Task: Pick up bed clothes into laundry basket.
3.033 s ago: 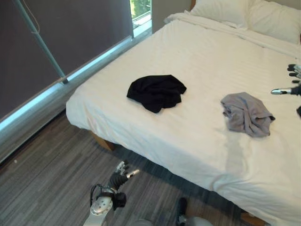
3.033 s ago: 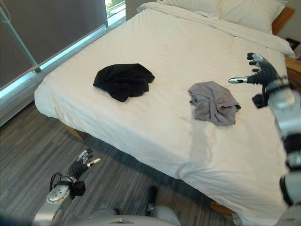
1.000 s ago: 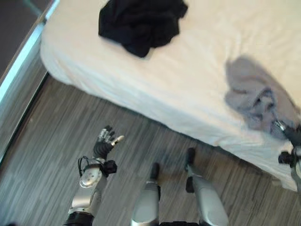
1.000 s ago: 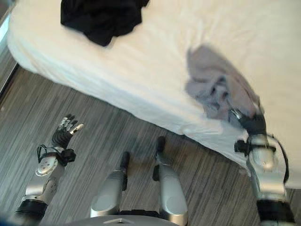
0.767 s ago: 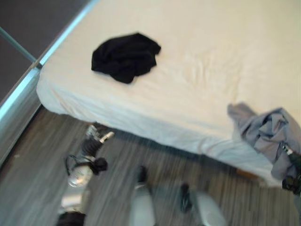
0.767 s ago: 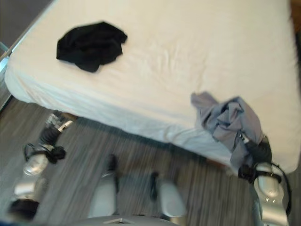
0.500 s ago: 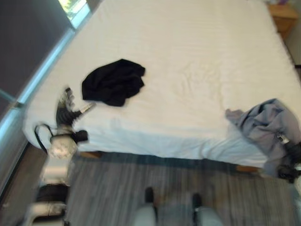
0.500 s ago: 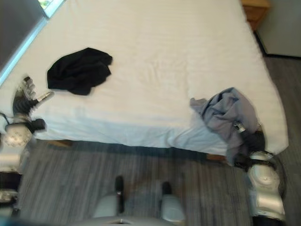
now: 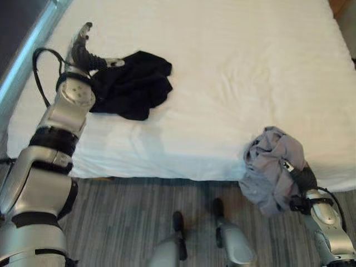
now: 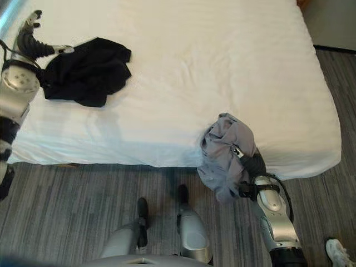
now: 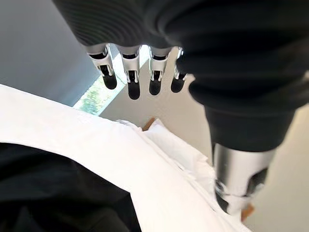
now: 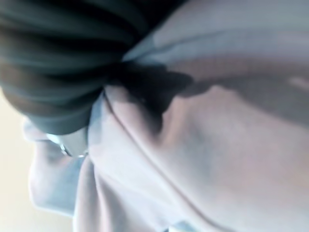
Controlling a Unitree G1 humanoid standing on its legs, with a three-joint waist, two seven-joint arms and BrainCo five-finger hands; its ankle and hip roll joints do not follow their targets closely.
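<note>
Right hand (image 10: 251, 164) closed on a grey garment (image 10: 225, 153) at the near edge of a white bed (image 9: 233, 72), thumb showing against the bunched cloth, most of the garment draped over and in front of the hand and hanging down past the mattress side toward the striped floor (image 10: 72, 211). In the right wrist view, grey folds (image 12: 207, 145) pressed right up against the dark cover, fingers buried in the cloth. Left hand (image 9: 83, 53) raised over the bed's left side, fingers (image 11: 130, 79) straight and spread wide, holding nothing, thumb (image 11: 239, 179) stretched apart from them. Black garment (image 9: 133, 83) crumpled on the sheet just beside and beneath that open hand, near its thumb tip; touching or not, cannot tell. In the left wrist view, black cloth (image 11: 53, 193) low past the palm, white sheet beyond it, pillows (image 11: 176, 150) farther off past the fingertips, and a window (image 11: 99, 94) beyond those. Black and grey garments well apart, one by each hand, with bare rumpled sheet between them. A white shoe (image 10: 340, 251) on the floor out past the right arm.
</note>
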